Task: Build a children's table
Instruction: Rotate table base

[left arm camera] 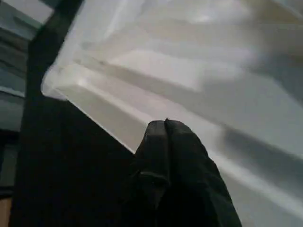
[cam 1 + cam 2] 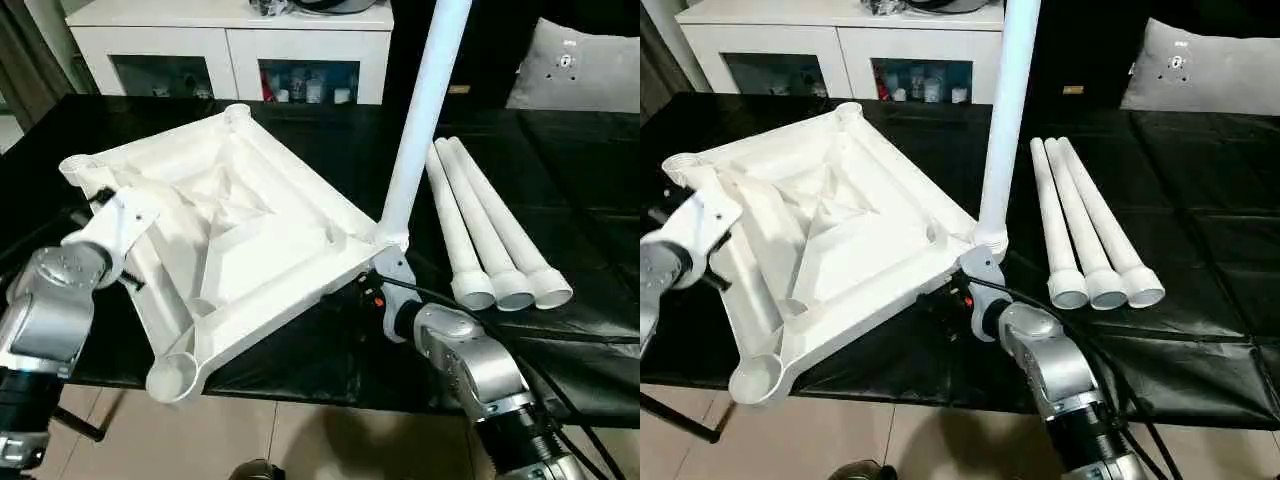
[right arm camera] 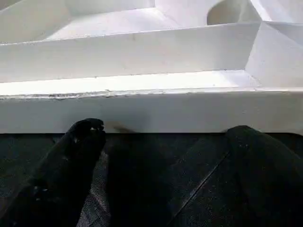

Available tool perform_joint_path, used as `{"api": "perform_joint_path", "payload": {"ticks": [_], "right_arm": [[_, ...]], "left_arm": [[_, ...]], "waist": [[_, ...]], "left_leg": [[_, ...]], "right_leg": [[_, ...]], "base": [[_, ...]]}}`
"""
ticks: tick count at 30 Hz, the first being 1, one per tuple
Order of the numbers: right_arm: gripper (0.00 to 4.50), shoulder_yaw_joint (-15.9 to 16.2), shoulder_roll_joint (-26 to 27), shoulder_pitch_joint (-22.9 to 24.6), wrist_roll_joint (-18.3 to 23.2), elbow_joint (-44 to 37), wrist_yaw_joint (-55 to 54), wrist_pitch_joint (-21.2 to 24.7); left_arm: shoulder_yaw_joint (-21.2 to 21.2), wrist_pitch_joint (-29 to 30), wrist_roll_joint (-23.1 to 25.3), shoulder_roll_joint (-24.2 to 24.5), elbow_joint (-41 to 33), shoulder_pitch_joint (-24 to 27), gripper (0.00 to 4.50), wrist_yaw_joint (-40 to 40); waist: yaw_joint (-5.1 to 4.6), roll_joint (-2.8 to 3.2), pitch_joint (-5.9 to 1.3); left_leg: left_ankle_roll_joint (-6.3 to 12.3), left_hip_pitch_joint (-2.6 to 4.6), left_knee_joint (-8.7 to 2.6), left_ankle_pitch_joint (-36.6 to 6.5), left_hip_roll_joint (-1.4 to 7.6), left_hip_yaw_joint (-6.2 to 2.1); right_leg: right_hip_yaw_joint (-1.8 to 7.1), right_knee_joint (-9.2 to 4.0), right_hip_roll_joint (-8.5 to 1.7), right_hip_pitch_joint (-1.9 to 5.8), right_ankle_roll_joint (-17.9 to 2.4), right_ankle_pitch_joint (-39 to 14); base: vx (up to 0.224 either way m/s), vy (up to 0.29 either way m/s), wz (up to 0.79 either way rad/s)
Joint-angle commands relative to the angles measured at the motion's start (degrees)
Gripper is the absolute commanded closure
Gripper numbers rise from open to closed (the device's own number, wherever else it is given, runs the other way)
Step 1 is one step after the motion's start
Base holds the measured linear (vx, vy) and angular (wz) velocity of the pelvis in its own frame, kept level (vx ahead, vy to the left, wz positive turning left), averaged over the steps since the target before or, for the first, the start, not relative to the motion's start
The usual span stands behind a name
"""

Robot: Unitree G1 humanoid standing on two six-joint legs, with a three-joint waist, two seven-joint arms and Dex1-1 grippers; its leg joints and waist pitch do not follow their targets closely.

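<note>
The children's table top (image 2: 240, 240) lies upside down on the black table (image 2: 560, 200), ribbed underside up, turned cornerwise. One white leg (image 2: 420, 120) stands upright in the corner socket just above the right arm. Three loose legs (image 2: 490, 235) lie side by side, touching, beyond and to the outer side of that arm, wide ends toward the robot.

Right gripper (image 3: 165, 137) now: the two black fingers (image 3: 80, 142) stand wide apart, nothing between them. They point at the outer wall of the table top's rim, fingertips low on the dark tabletop and just short of the white edge; whether a tip touches it, I cannot tell.

Left gripper (image 1: 165, 130): fingers pressed together, tips meeting, holding nothing. Straight ahead of the tips runs the pale underside of the table top, very close. From the head views, the left arm sits over the table top's near left edge, between two empty corner sockets.

Behind the black table, a white cabinet (image 2: 230, 45) with glass-fronted openings, and a pale cushion (image 2: 580, 65).
</note>
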Motion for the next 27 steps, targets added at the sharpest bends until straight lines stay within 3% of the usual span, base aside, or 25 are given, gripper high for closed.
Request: {"api": "perform_joint_path", "payload": {"ticks": [1, 4, 11, 13, 17, 18, 22, 27], "right_arm": [[0.00, 0.28, -0.02, -1.11, -0.27, 1.42, -0.41, 0.56], [0.00, 0.58, 0.21, -2.15, -1.28, 3.43, -0.95, -0.06], [0.00, -0.26, 1.04, -5.72, -2.70, 10.14, -3.70, -3.17], [0.00, -1.03, 1.19, -7.47, -2.76, 12.60, -4.27, -4.33], [0.00, -0.96, 1.00, -8.46, -3.13, 13.93, -3.76, -5.26], [0.00, -0.84, 0.68, -9.25, -3.35, 15.00, -3.28, -6.10], [0.00, -0.77, 0.13, -10.39, -3.67, 16.59, -2.85, -7.49], [0.00, -1.11, -0.38, -11.32, -3.59, 17.73, -2.44, -8.17]], "left_arm": [[-1.50, 2.05, -0.58, 0.85, -1.56, 0.80, 4.47, -2.78], [-3.83, 3.74, -1.18, 1.69, -3.91, 2.19, 4.47, -6.38], [-8.51, 4.58, -3.31, 5.25, -8.61, 4.60, 4.47, -14.91], [-9.82, 2.80, -6.46, 7.31, -11.35, 6.21, 4.47, -21.23], [-10.87, 2.16, -8.57, 8.39, -12.85, 6.32, 4.47, -25.48], [-11.74, 0.30, -11.44, 9.11, -14.15, 6.84, 4.47, -30.09], [-13.37, -1.88, -14.94, 8.85, -15.63, 6.87, 4.47, -34.89], [-14.11, -2.31, -17.83, 6.03, -15.64, 5.76, 4.47, -37.09]], "waist": [[-0.05, 0.78, -3.13], [-0.04, 0.98, -3.06], [-0.49, 0.83, -3.04], [-0.51, 0.75, -3.18], [-0.60, 0.60, -3.20], [-0.63, 0.56, -3.21], [-0.76, 0.58, -3.23], [-0.94, 0.52, -3.56]], "left_leg": [[-2.02, 1.49, -4.61, -14.33, 2.86, -1.59], [-2.35, 1.48, -4.70, -15.11, 2.92, -1.65], [-2.48, 1.44, -4.84, -15.80, 2.86, -1.69], [-2.42, 1.49, -4.73, -15.13, 2.87, -1.68], [-2.45, 1.55, -4.68, -14.55, 2.76, -1.41], [-2.21, 1.48, -4.66, -14.30, 2.70, -1.37], [-2.54, 1.56, -4.70, -14.51, 2.77, -1.30], [-2.03, 1.42, -4.28, -11.18, 2.59, -1.06]], "right_leg": [[2.57, -3.88, -4.56, 1.96, -10.17, -6.86], [2.66, -3.94, -4.63, 1.84, -10.31, -7.99], [2.71, -3.95, -4.63, 1.84, -10.72, -8.98], [2.69, -3.79, -4.77, 1.92, -11.20, -8.39], [2.69, -3.71, -4.50, 1.92, -11.27, -7.30], [2.70, -3.78, -4.56, 1.93, -11.32, -7.42], [2.70, -3.73, -4.48, 2.01, -11.36, -8.08], [2.61, -3.23, -4.37, 2.38, -12.11, -3.46]], "base": [[0.000, 0.000, 0.00], [0.000, 0.000, 0.00], [0.000, 0.000, 0.00], [0.000, 0.000, 0.00], [0.000, 0.000, 0.00], [0.000, 0.000, 0.00], [0.000, 0.000, 0.00], [0.000, 0.000, 0.00]]}}
